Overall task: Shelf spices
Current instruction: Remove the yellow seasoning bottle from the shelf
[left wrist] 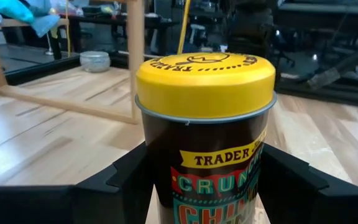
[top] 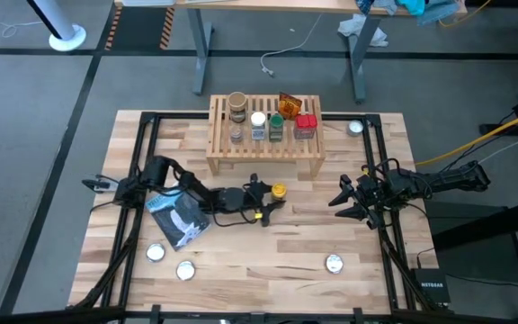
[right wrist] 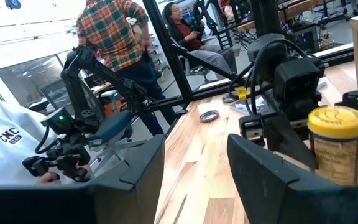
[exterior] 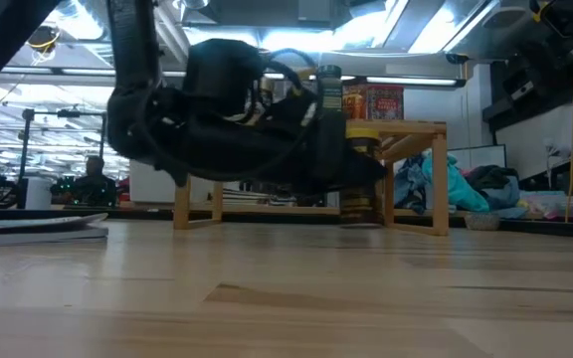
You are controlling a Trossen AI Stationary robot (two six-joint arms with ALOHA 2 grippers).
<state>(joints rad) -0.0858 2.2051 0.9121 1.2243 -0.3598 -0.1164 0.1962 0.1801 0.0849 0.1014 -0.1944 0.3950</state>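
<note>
Spices, high view: five containers and an orange packet (top: 288,102) sit on the shelf (top: 265,155) at the far middle of the desk (top: 268,247). On it are a tan-lid jar (top: 236,102), a white-lid jar (top: 258,122), a small clear jar (top: 236,134), a green-lid jar (top: 276,125) and a red tin (top: 306,125). The yellow-lid jar (top: 279,191) is held just above the desk in front of the shelf, between the jaws of the left gripper (top: 272,200). The right gripper (top: 343,201) waits near the desk's right edge, jaws spread, nothing in them. A blue-and-white pouch (top: 180,219) lies under the left arm. Four silver discs are on the desk, one (top: 356,127) beside the shelf, three along the near side (top: 156,253).

Low view: the left arm (exterior: 227,119) lies low across the desk and hides most of the shelf (exterior: 416,149). The red tin (exterior: 384,102) shows on top.

Left wrist view: the yellow-lid jar (left wrist: 205,130) is upright, and one dark finger (left wrist: 126,180) sits close at each side. The pads press the jar.

Right wrist view: the right jaws stand wide apart and empty. The yellow-lid jar (right wrist: 336,144) and the left gripper (right wrist: 303,134) show beyond. People are in the room behind.
</note>
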